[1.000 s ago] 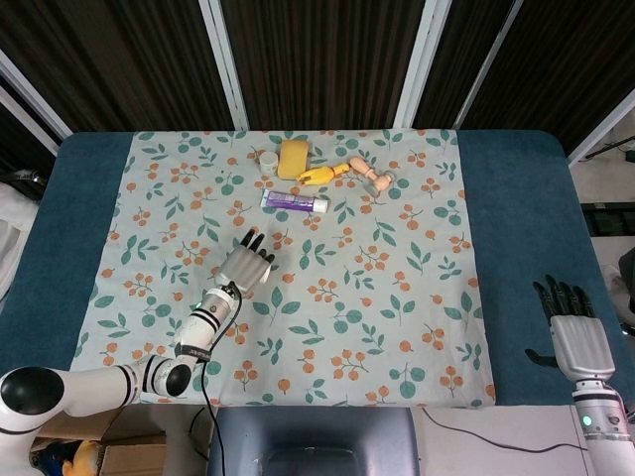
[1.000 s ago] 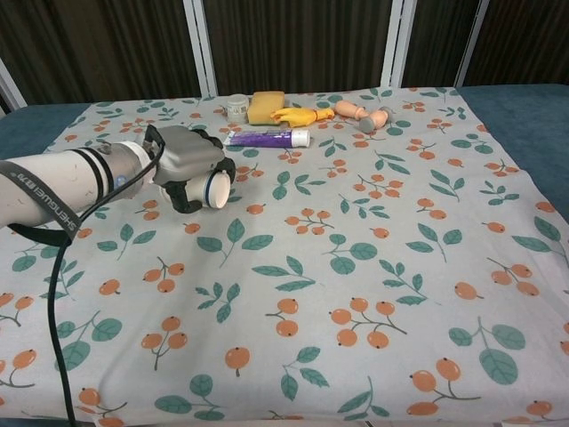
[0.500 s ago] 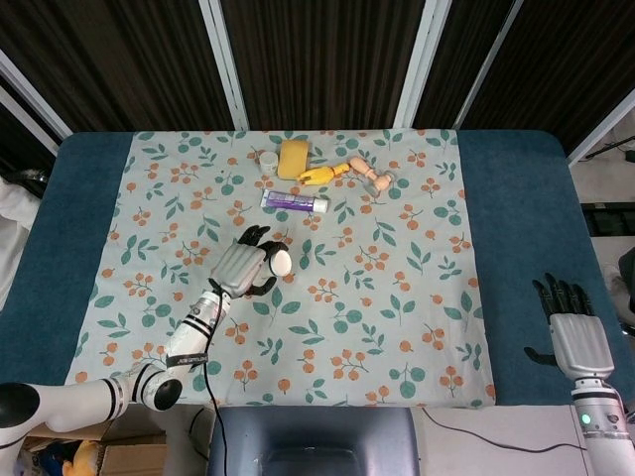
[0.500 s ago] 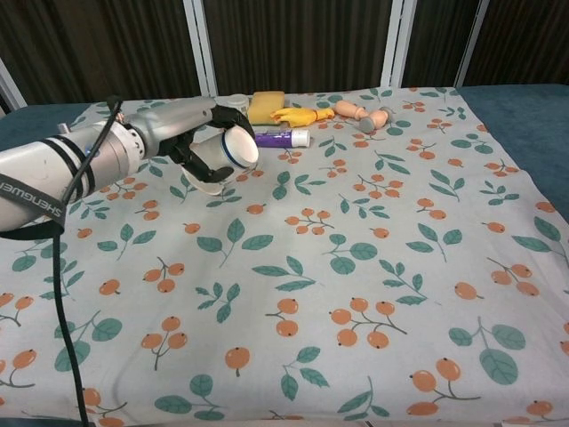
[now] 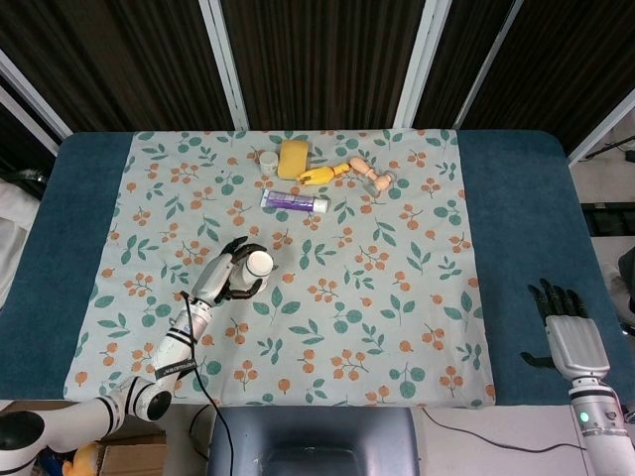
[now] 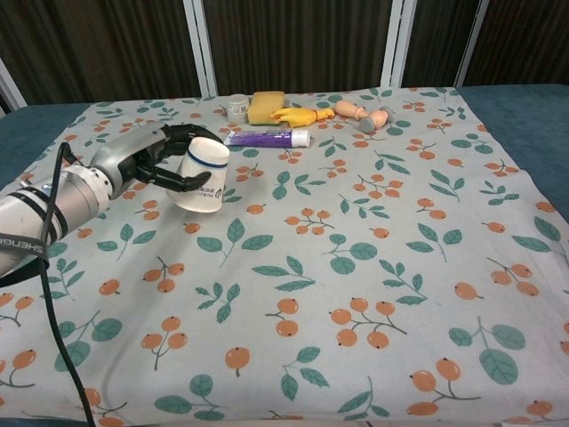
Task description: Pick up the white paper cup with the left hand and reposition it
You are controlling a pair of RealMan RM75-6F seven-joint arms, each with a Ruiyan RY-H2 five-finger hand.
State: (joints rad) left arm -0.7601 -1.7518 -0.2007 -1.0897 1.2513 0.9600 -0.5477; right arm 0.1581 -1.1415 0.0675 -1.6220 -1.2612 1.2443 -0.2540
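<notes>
White paper cup [image 6: 201, 173] sits tilted in the left hand [image 6: 153, 161], fingers wrapped round it, above the floral-cloth surface [image 6: 373, 267]; carry step, next needs lowering upright and letting go.

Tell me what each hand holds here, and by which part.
The left hand grips the paper cup around its side wall. The right hand holds nothing.

The left hand [image 6: 147, 160] hides the paper cup's [image 6: 203, 174] left side.
</notes>
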